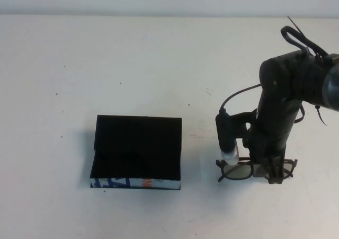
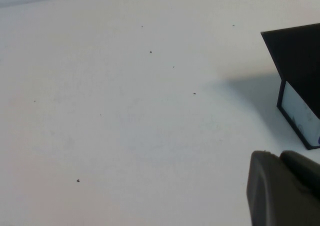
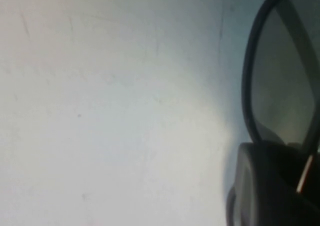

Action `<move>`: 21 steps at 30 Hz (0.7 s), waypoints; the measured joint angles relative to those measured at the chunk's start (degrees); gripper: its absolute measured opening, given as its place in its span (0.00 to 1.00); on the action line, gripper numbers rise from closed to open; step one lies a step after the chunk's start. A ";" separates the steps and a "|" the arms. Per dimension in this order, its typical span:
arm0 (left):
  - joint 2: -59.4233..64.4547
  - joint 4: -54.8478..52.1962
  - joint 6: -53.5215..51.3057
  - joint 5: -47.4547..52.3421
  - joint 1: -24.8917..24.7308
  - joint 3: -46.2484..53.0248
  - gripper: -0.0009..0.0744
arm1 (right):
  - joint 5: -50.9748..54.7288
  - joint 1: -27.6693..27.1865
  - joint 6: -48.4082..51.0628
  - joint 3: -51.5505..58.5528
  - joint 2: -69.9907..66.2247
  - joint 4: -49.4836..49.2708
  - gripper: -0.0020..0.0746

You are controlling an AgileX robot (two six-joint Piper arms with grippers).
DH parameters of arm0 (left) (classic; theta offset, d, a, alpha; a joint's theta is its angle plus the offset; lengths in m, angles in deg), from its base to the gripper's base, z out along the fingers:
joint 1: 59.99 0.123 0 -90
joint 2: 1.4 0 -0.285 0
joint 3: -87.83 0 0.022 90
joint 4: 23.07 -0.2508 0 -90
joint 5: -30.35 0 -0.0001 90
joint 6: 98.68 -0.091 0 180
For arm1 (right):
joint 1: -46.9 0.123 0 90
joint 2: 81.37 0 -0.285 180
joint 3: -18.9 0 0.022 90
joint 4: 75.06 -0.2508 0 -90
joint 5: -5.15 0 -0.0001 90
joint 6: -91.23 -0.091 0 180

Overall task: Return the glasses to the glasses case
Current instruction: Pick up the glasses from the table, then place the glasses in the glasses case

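The glasses case (image 1: 137, 149) lies open on the white table, left of centre. Its lid and lining are black and its near side is patterned blue, white and orange. One corner of it shows in the left wrist view (image 2: 300, 70). The dark-framed glasses (image 1: 237, 171) are held just above the table to the right of the case. My right gripper (image 1: 267, 173) holds them at about the bridge. In the right wrist view one lens (image 3: 280, 75) fills the edge, right beside the right gripper (image 3: 275, 186). My left gripper (image 2: 287, 191) is out of the high view and hovers over bare table beside the case.
The white table (image 1: 132, 64) stretches bare behind and to the left of the case. The right arm (image 1: 280, 101) reaches in from the right edge, with a black cable looping beside it. A strip of table separates the case and the glasses.
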 joint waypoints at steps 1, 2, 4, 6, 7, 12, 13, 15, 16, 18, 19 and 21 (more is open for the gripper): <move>0.00 0.00 0.00 0.00 0.00 0.00 0.01 | 0.45 0.57 -0.74 0.00 0.38 0.25 0.11; 0.00 0.00 0.00 0.00 0.00 0.00 0.01 | 1.20 1.26 -2.02 0.00 1.05 0.52 0.11; 0.00 0.00 0.00 0.00 0.00 0.00 0.01 | 3.44 2.84 -5.32 -0.25 2.86 0.65 0.11; 0.00 0.00 0.00 0.00 0.00 0.00 0.01 | 5.45 5.02 -8.41 -1.60 4.60 0.53 0.11; 0.00 0.00 0.00 0.00 0.00 0.00 0.01 | 5.77 5.94 -9.80 -2.69 5.17 0.40 0.11; 0.00 0.00 0.00 0.00 0.00 0.00 0.01 | 6.53 12.52 -16.24 -8.65 6.17 -0.02 0.11; 0.00 0.00 0.00 0.00 0.00 0.00 0.01 | 6.67 13.69 -16.65 -9.71 5.84 -0.34 0.11; 0.00 0.00 0.00 0.00 0.00 0.00 0.01 | 6.89 16.45 -17.15 -12.69 4.57 -1.43 0.11; 0.00 0.00 0.00 0.00 0.00 0.00 0.01 | 7.06 17.45 -17.29 -14.34 3.79 -1.71 0.11; 0.00 0.00 0.00 0.00 0.00 0.00 0.01 | 7.14 19.53 -17.63 -17.79 1.37 -2.37 0.11; 0.00 0.00 0.00 0.00 0.00 0.00 0.01 | 7.09 20.35 -17.91 -19.22 0.28 -2.48 0.11; 0.00 0.00 0.00 0.00 0.00 0.00 0.01 | 7.17 21.55 -18.52 -22.80 -2.65 -2.48 0.11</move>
